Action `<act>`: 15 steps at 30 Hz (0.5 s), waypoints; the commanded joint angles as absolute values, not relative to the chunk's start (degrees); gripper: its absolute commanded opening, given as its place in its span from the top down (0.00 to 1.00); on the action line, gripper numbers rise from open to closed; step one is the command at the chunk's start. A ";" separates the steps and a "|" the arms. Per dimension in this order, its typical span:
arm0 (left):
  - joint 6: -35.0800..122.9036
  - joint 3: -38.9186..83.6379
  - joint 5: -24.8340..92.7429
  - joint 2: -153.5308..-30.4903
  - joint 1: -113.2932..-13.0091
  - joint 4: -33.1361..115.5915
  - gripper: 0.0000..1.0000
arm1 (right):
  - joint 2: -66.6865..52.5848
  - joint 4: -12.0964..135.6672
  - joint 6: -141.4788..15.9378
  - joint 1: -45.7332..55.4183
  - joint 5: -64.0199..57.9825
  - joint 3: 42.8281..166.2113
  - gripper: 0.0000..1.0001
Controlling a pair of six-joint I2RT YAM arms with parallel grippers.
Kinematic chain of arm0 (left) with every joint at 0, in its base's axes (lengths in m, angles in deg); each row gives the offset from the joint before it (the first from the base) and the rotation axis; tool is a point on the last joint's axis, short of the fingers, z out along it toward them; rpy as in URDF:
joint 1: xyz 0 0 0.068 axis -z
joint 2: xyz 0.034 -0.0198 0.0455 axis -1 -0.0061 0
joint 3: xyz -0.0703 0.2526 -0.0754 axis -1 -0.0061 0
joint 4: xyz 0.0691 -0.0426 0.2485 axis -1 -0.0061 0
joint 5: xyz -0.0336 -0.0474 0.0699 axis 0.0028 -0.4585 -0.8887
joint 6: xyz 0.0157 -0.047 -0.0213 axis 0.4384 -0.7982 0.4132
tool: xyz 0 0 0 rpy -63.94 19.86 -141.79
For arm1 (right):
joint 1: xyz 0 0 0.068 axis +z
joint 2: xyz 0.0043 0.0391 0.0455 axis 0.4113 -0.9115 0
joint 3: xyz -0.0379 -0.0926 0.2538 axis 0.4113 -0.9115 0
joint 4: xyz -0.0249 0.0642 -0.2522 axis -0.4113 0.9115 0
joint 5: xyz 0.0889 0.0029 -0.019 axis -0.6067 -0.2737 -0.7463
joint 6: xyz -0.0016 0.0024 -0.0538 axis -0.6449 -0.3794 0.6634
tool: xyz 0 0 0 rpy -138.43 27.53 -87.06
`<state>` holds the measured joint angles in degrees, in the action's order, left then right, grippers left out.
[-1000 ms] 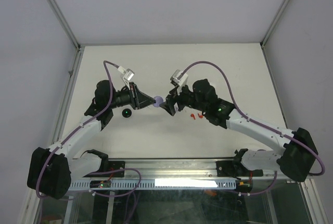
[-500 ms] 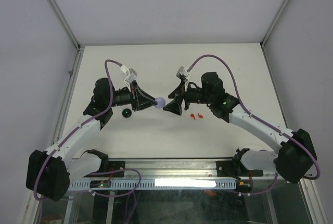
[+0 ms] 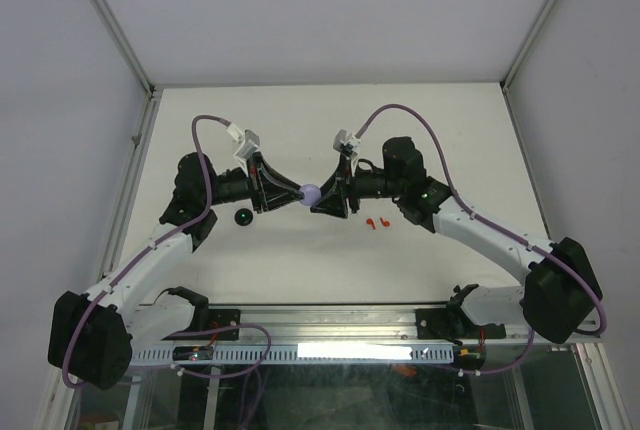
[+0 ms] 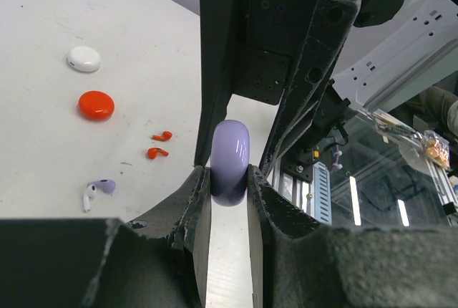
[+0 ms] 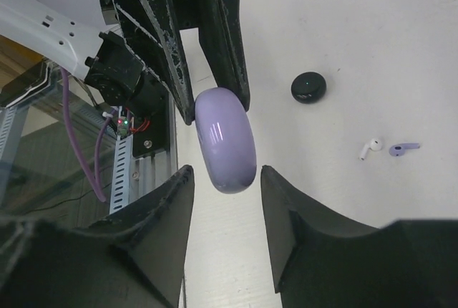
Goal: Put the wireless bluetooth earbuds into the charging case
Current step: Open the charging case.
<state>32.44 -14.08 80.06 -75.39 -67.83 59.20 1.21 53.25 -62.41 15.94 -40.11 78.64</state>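
Overhead: both arms met over the middle of the table (image 3: 440, 130), left gripper (image 3: 292, 193) and right gripper (image 3: 322, 200) nose to nose with the lavender charging case (image 3: 310, 194) between them. Black case (image 3: 243, 217) sat on the table just beside the left gripper. Red earbuds (image 3: 376, 222), a pair, lay close together by the right arm, apart from the lavender charging case. Left wrist view: left gripper was clamped on the lavender charging case, which stood edge-on and upright, one finger pressed against each broad face. The right gripper's fingers came in from the opposite side and straddled the upper half of the case, with gaps showing on both sides. Off to the left on the table were the white case (image 4: 84, 58), the red case (image 4: 96, 104) nearer to the camera, then the two red earbuds side by side, then the lavender earbud (image 4: 102, 185) and white earbud (image 4: 89, 198) just beside each other, all loose on the surface. Right wrist view: right gripper was spread wide, with the lavender charging case sitting between its fingers and touching neither. The left gripper's fingers pinched the far end of the case. The black case was on the table to the right, with the white earbud and lavender earbud lying near it.
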 commanded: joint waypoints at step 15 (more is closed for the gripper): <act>24.04 -16.88 76.20 -75.91 -66.74 68.38 0.82 | 1.72 48.07 -63.01 15.98 -44.68 76.98 1.00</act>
